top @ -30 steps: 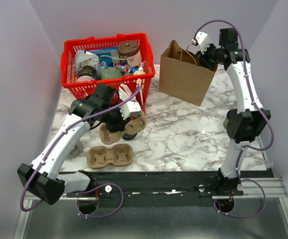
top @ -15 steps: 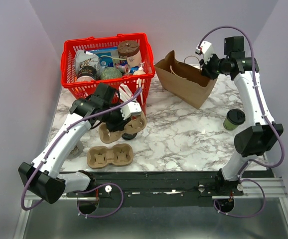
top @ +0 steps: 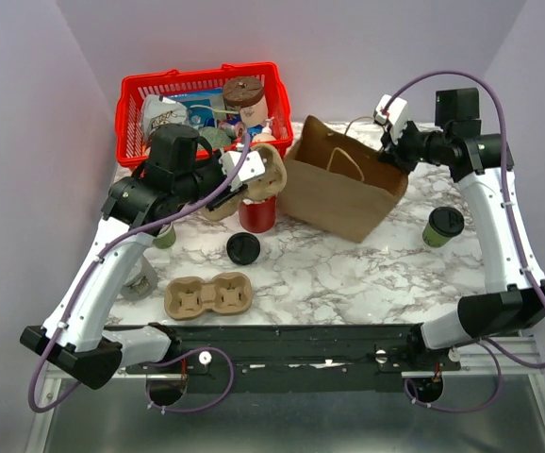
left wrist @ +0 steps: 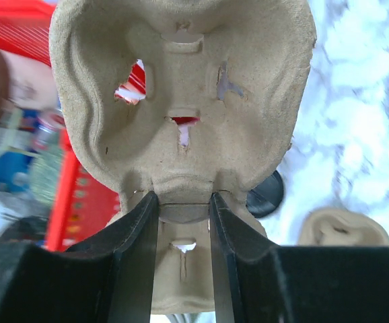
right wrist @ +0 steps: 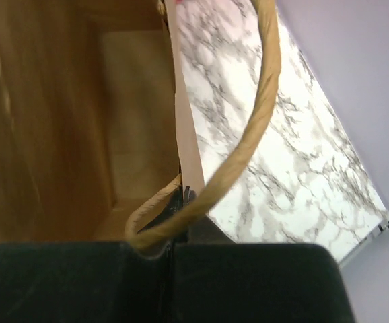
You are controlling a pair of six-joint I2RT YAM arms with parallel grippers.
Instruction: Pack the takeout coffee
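A white, grey-veined marble worktop (top: 348, 264) sits between plain lilac walls (top: 27, 113). The green paper coffee cup with a black lid (top: 442, 226) stands near its right edge – apart from both arms. The left gripper (left wrist: 184, 202) clamps a tan moulded-pulp cup carrier (left wrist: 262, 134); the right gripper (right wrist: 180, 196) pinches the rim of the brown paper bag (top: 338, 189).

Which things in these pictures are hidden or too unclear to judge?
- Top view: inside of the paper bag, hidden by its own tilted wall.
- Top view: a green cup, mostly covered by the left arm.
- Left wrist view: the red basket, blurred and blocked by the held cup carrier.
- Top view: print on the takeout coffee, too small.
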